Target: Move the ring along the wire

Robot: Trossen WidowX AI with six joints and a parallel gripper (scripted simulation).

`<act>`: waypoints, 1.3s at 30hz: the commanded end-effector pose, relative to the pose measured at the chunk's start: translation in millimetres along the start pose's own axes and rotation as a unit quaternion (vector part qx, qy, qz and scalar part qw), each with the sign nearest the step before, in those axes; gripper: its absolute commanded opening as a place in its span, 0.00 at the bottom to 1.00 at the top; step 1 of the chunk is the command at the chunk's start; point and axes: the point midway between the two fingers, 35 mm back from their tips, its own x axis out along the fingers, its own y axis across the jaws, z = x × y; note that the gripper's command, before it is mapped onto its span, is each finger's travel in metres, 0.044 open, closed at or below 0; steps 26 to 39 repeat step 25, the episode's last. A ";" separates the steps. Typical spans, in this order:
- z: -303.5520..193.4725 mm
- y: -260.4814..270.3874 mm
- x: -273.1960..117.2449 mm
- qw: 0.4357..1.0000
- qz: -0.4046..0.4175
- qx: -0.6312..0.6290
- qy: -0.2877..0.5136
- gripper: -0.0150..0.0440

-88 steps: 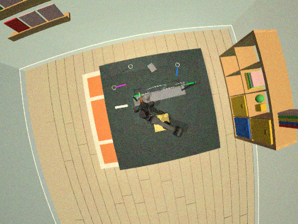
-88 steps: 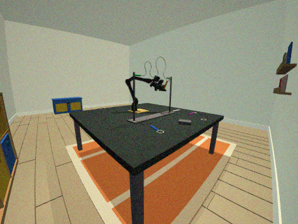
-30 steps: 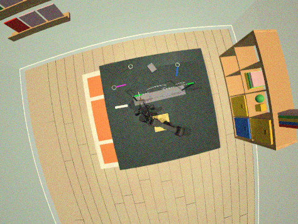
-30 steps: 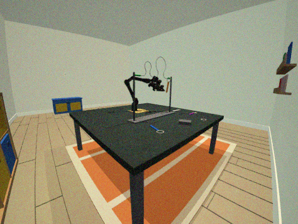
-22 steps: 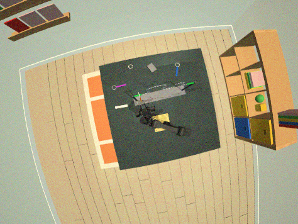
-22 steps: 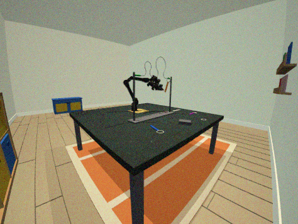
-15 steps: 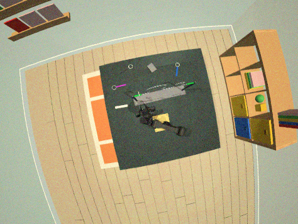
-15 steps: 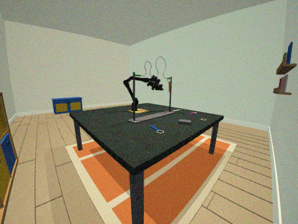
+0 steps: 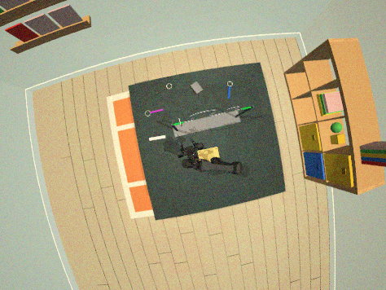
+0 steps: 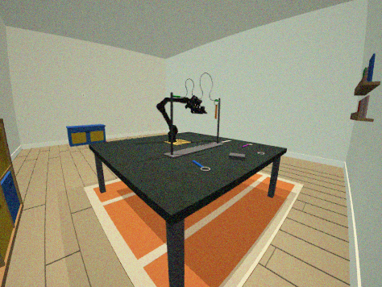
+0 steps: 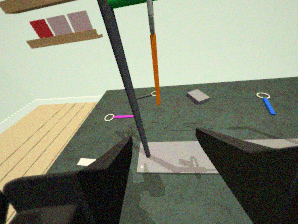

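The orange handle (image 10: 216, 111) (image 11: 155, 70) hangs straight down, beside the post (image 10: 218, 125) (image 11: 127, 82). Its ring (image 9: 180, 121) is around the green part (image 9: 176, 124) (image 11: 131, 3) next to that post; the ring's top is cut off in the wrist view. My gripper (image 9: 190, 143) (image 10: 205, 111) (image 11: 163, 135) is open and empty, on the arm's side of the handle and apart from it. The thin grey wire (image 10: 212, 86) rises in loops between the posts. The other green part (image 9: 247, 108) (image 10: 176, 97) is by the other post (image 10: 172, 125).
A grey base plate (image 9: 208, 122) (image 10: 193, 149) carries the posts. Beyond it on the dark table lie a blue-handled ring (image 9: 229, 92) (image 11: 269, 106), a magenta-handled ring (image 9: 156, 111) (image 11: 123, 117) and a grey block (image 9: 196, 87) (image 11: 198, 96). A white strip (image 9: 157, 138) lies near the table's edge.
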 end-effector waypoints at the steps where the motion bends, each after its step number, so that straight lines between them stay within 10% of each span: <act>1: 2.1 -2.5 -5.9 1.000 -0.004 0.003 -0.003 0.97; 39: 2.1 -2.5 -5.9 1.000 -0.004 0.003 -0.003 1.00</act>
